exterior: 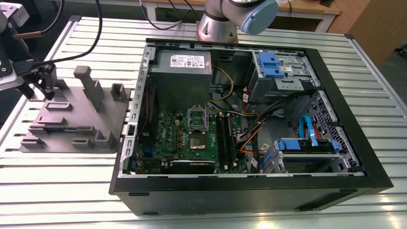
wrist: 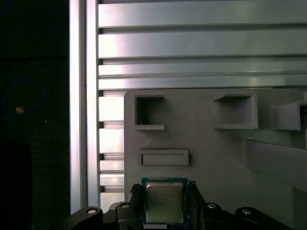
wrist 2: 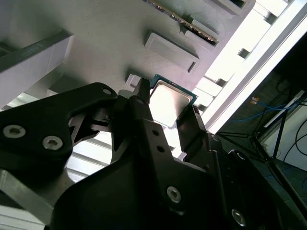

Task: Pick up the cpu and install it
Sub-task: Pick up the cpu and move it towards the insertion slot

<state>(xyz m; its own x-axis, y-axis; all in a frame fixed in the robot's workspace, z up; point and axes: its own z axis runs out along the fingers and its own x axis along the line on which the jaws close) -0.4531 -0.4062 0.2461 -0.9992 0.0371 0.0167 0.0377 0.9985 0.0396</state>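
- Exterior view: The arm's gripper (exterior: 38, 93) hangs low over the grey plastic plate (exterior: 70, 125), which lies on the slatted bench (exterior: 64, 183) at the exterior view's left. The open computer case (exterior: 254, 193) stands just beside the plate, toward the exterior view's right. On its green motherboard (exterior: 171, 138) sits the processor socket (exterior: 198, 142), its metal frame apparently raised. The socket is well apart from the gripper, so any carry would likely run toward the exterior view's right and down into the case.
- Second wrist view: The cpu (wrist 2: 171, 98), silvery-topped with a thin green rim, sits between the two black fingers (wrist 2: 144, 112), close against the pale plate (wrist 2: 110, 43). The fingers are drawn in narrow, one on each of two opposite edges of the chip, and appear to clasp it.
- First wrist view: The cpu (wrist: 164, 201) lies squarely between the fingers (wrist: 135, 197), metal top facing the camera and its edges in line with the edges of the plate (wrist: 206, 153). The chip is near enough square that no long axis matters, and the grip spans it from side to side. Whether it has lifted clear of the plate cannot be told. Shallow recesses in the plate and the bench's (wrist: 192, 43) bright slats lie beyond.
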